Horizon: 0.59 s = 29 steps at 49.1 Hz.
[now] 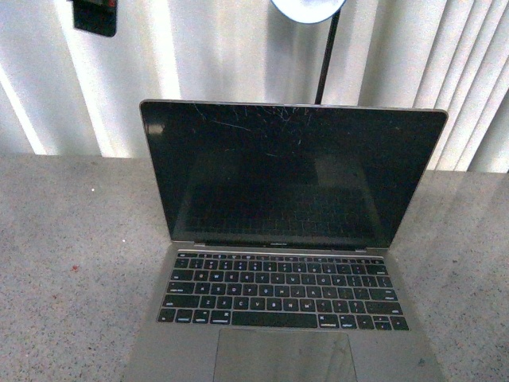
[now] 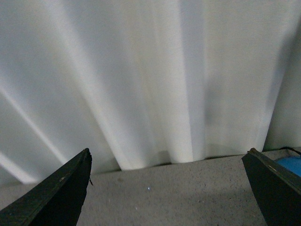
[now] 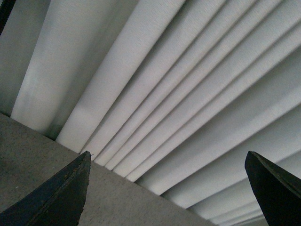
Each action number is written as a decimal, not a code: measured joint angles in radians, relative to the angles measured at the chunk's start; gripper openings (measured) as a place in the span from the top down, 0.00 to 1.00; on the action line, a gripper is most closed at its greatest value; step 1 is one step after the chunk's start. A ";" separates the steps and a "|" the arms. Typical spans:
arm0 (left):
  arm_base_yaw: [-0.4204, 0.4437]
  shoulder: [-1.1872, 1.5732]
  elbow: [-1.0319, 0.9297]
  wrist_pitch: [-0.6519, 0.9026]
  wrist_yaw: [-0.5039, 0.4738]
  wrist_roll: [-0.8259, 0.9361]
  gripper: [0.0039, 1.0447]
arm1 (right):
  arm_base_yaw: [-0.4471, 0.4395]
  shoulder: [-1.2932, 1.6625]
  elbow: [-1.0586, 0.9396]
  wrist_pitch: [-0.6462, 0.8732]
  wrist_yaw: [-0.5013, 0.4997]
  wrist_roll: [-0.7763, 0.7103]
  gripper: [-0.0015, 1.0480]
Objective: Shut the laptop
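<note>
Now, the slim grey metal laptop sits open, screen top running 9 to 3 o'clock. The left tool and right tool gape wide apart; nearer one unclear.

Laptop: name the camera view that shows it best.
Front view. The open laptop sits centred: scratched black screen upright, keyboard below. Neither wrist view shows it: they show white curtain, grey tabletop, and the open left gripper and right gripper.
</note>
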 joint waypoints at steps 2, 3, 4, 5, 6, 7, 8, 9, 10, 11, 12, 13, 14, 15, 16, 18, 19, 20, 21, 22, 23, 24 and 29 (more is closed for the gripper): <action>-0.009 0.013 0.029 -0.010 0.018 0.056 0.06 | 0.005 0.018 0.032 -0.012 -0.008 -0.024 0.07; -0.015 0.021 0.048 -0.019 0.026 0.081 0.06 | 0.009 0.028 0.052 -0.026 -0.021 -0.043 0.07; -0.019 0.028 0.066 -0.027 0.036 0.113 0.06 | 0.012 0.037 0.070 -0.035 -0.029 -0.061 0.07; -0.022 0.031 0.074 -0.031 0.042 0.129 0.06 | 0.016 0.047 0.091 -0.047 -0.041 -0.085 0.07; -0.027 0.038 0.090 -0.042 0.055 0.161 0.06 | 0.019 0.054 0.103 -0.055 -0.051 -0.098 0.07; -0.033 0.042 0.105 -0.058 0.071 0.194 0.06 | 0.021 0.057 0.112 -0.062 -0.059 -0.107 0.07; -0.038 0.047 0.121 -0.077 0.091 0.226 0.06 | 0.024 0.065 0.130 -0.079 -0.071 -0.120 0.07; -0.041 0.049 0.129 -0.087 0.102 0.248 0.06 | 0.028 0.072 0.150 -0.097 -0.094 -0.143 0.07; -0.045 0.053 0.143 -0.105 0.124 0.278 0.06 | 0.029 0.074 0.154 -0.102 -0.098 -0.148 0.07; -0.049 0.056 0.158 -0.125 0.142 0.308 0.06 | 0.032 0.081 0.171 -0.116 -0.112 -0.166 0.07; -0.051 0.058 0.166 -0.135 0.152 0.316 0.06 | 0.034 0.085 0.186 -0.132 -0.128 -0.183 0.07; -0.055 0.062 0.182 -0.156 0.166 0.346 0.06 | 0.037 0.091 0.206 -0.153 -0.150 -0.203 0.07; -0.058 0.066 0.198 -0.175 0.178 0.384 0.06 | 0.038 0.094 0.214 -0.163 -0.159 -0.211 0.07; -0.061 0.071 0.214 -0.193 0.187 0.414 0.06 | 0.040 0.098 0.228 -0.180 -0.176 -0.225 0.07; -0.062 0.073 0.223 -0.202 0.188 0.422 0.06 | 0.042 0.103 0.243 -0.196 -0.191 -0.249 0.07; -0.066 0.085 0.259 -0.244 0.205 0.479 0.06 | 0.045 0.108 0.263 -0.223 -0.209 -0.276 0.07; -0.067 0.090 0.276 -0.267 0.213 0.506 0.06 | 0.047 0.111 0.277 -0.244 -0.231 -0.303 0.07; -0.068 0.093 0.285 -0.280 0.219 0.526 0.06 | 0.048 0.114 0.290 -0.266 -0.251 -0.320 0.07; -0.068 0.099 0.304 -0.306 0.226 0.545 0.06 | 0.048 0.116 0.296 -0.275 -0.260 -0.338 0.07; -0.069 0.105 0.323 -0.335 0.233 0.574 0.06 | 0.049 0.118 0.309 -0.297 -0.278 -0.362 0.07; -0.069 0.111 0.341 -0.365 0.239 0.597 0.06 | 0.049 0.121 0.322 -0.317 -0.294 -0.386 0.07; -0.069 0.115 0.351 -0.379 0.239 0.602 0.06 | 0.049 0.122 0.330 -0.331 -0.307 -0.406 0.07; -0.071 0.149 0.436 -0.510 0.248 0.687 0.06 | 0.048 0.133 0.384 -0.420 -0.371 -0.508 0.07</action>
